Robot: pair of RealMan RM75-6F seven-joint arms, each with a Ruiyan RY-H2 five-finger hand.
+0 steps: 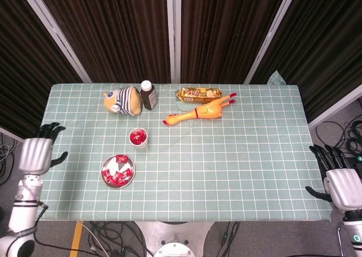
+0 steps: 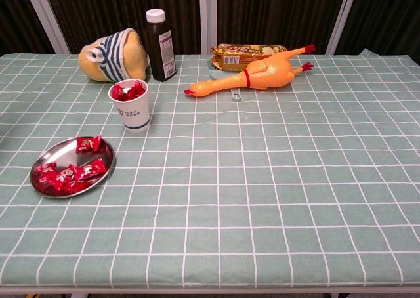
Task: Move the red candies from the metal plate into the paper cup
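The metal plate [image 1: 129,176] [image 2: 105,151] lies near the table's front left with several red candies [image 1: 116,179] [image 2: 65,176] on it. Behind it stands the white paper cup [image 1: 138,138] [image 2: 133,113], filled with red candies [image 2: 128,90]. My left hand [image 1: 36,154] hangs open over the table's left edge, well away from plate and cup, and holds nothing. My right hand [image 1: 341,184] is open beyond the table's right front corner, fingers spread. Neither hand shows in the chest view.
Along the back stand a striped plush toy [image 1: 122,100] [image 2: 111,54], a dark bottle [image 1: 148,94] [image 2: 159,44], a snack packet [image 1: 198,93] [image 2: 248,50] and a rubber chicken [image 1: 201,110] [image 2: 258,73]. The checked cloth [image 1: 237,155] covers the table.
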